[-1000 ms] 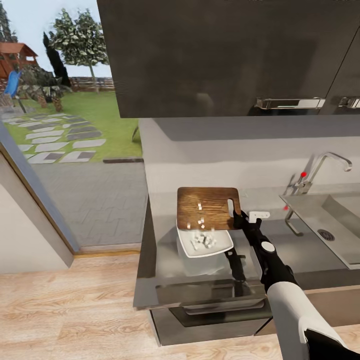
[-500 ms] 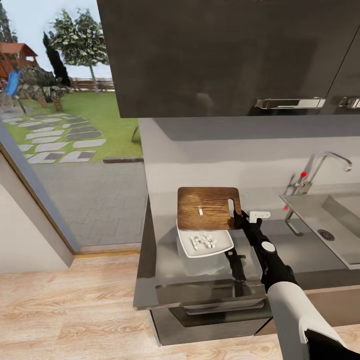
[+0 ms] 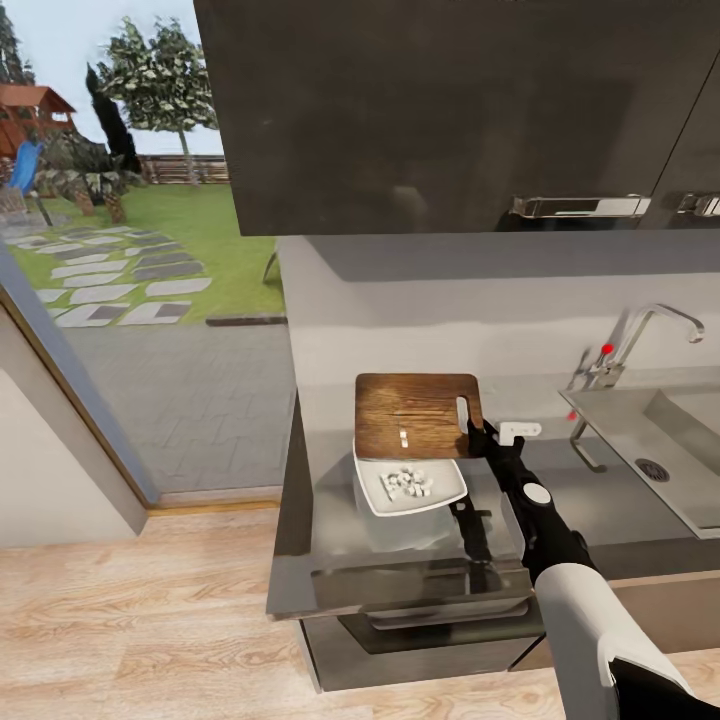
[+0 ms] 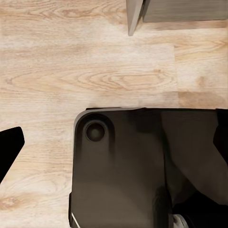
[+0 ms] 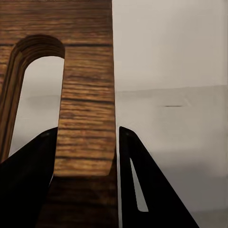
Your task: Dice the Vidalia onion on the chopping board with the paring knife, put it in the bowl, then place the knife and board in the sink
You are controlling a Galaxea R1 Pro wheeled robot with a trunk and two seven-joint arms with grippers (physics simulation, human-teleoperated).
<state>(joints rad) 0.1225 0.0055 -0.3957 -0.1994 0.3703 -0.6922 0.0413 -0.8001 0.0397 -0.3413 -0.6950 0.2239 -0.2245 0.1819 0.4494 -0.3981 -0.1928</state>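
My right gripper [image 3: 478, 432] is shut on the slot-handle end of the brown chopping board [image 3: 420, 405], holding it tilted above the countertop [image 3: 330, 540]. The right wrist view has its dark fingers [image 5: 137, 161] on both sides of the board's edge strip [image 5: 88, 95]. One white cube [image 3: 403, 437] sits low on the board. Below the board's lower edge stands the white bowl [image 3: 455, 480] with the diced onion [image 3: 405, 484] in it. The paring knife is not in view. My left gripper [image 4: 114, 137] hangs open over the floor.
The steel sink [image 3: 690, 440] with its chrome tap [image 3: 640, 335] lies to the right along the countertop. Dark wall cabinets [image 3: 450, 110] hang overhead. A glass wall [image 3: 140, 300] stands left of the counter. My own dark base [image 4: 123, 171] rests on the wooden floor [image 4: 71, 71].
Several white cubes slid down the tilted board and dropped into the bowl. One cube is left on the board, lower than before. The board and arm stayed put.
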